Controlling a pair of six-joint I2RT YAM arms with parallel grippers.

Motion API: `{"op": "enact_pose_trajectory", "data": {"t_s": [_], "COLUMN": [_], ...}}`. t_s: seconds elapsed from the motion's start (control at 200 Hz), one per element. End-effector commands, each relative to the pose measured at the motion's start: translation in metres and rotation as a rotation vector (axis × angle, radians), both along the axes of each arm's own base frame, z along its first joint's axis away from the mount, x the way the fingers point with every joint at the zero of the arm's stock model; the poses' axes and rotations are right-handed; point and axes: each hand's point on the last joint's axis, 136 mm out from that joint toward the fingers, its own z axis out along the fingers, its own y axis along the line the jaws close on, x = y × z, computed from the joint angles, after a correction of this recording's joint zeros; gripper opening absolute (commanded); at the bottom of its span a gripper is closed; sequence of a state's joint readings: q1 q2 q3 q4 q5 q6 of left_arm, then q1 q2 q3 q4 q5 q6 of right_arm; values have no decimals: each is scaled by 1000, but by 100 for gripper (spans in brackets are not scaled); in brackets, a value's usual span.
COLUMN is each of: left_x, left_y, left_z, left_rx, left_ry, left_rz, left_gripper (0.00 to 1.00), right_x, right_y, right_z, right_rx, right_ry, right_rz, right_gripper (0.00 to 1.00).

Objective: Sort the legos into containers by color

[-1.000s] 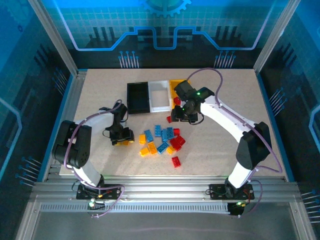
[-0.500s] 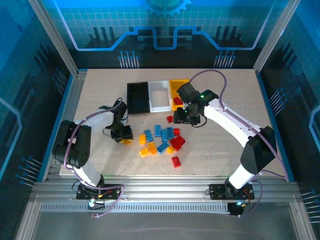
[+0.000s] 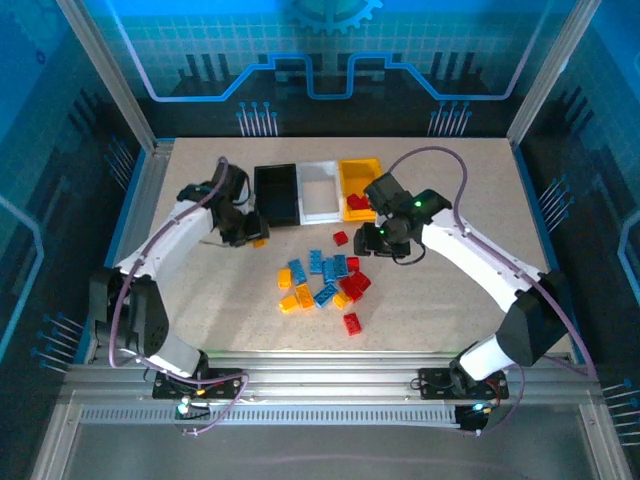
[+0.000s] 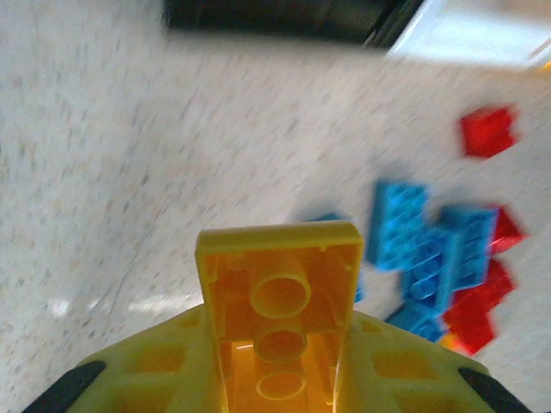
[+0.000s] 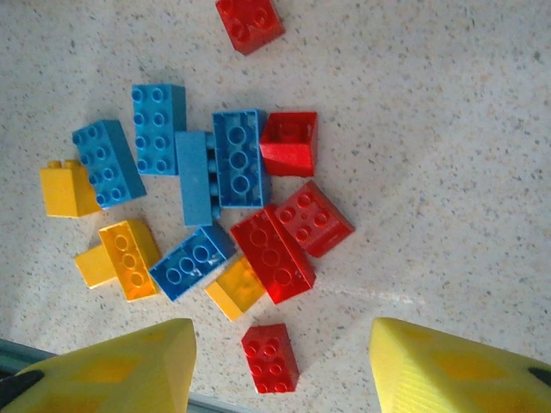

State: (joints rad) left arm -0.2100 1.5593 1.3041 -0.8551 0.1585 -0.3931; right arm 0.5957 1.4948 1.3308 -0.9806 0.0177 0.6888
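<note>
Gripping yellow lego (image 4: pixel 277 288): left gripper (image 4: pixel 277 366) | right gripper (image 5: pixel 282 361) spread wide, empty | black container (image 4: pixel 275 15) blurred, cut off

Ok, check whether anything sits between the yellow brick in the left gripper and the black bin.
Nothing visible does. The left gripper holds the yellow plastic brick by the near-left corner of the black rectangular plastic bin, only bare speckled table between them. Loose blue bricks lie off to the right.

**Speckled bench: bins far, bricks in the middle**

The speckled beige bench (image 3: pixel 200 300) carries three joined containers (image 3: pixel 319 190) at its far middle: black left, white centre, orange-yellow right. Nearer lies a loose cluster of legos (image 3: pixel 325 285), and one red brick (image 3: pixel 352 323) sits nearest.
</note>
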Motion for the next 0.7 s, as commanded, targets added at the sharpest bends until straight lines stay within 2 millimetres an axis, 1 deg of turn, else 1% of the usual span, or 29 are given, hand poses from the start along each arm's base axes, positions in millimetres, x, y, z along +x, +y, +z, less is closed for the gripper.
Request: {"op": "enact_pose_trajectory", "data": {"t_s": [0.0, 0.02, 0.035, 0.055, 0.075, 0.175, 0.33, 0.485, 0.57, 0.695], "left_x": [30, 38, 43, 50, 57, 88, 122, 139, 143, 145], "left_y": [-11, -13, -14, -16, -17, -22, -28, -29, -28, -30], "left_z": [3, 7, 4, 7, 3, -4, -18, -32, -38, -39], "left_rx": [-35, -37, -37, -38, -37, -29, -17, 9, 20, 19], "left_ry": [14, 3, 7, -3, 3, 1, 9, 36, 51, 53], "left_rz": [28, 28, 29, 31, 31, 34, 39, 34, 33, 29], "left_gripper": [26, 26, 26, 26, 26, 26, 27, 33, 37, 44], "right_x": [-18, -19, -20, -21, -22, -28, -37, -46, -48, -45], "right_y": [-6, -7, -7, -8, -9, -13, -21, -31, -34, -32], "right_z": [-1, -1, 0, 0, 1, 5, 12, 11, 8, 5], "right_rx": [-5, -5, -5, -5, -4, -1, -7, -25, -30, -28], "right_ry": [28, 28, 26, 27, 27, 25, 16, 15, 19, 30], "right_rz": [6, 6, 7, 5, 4, 2, -2, -9, -12, -5], "right_gripper": [58, 58, 58, 58, 58, 58, 59, 61, 62, 63]}}
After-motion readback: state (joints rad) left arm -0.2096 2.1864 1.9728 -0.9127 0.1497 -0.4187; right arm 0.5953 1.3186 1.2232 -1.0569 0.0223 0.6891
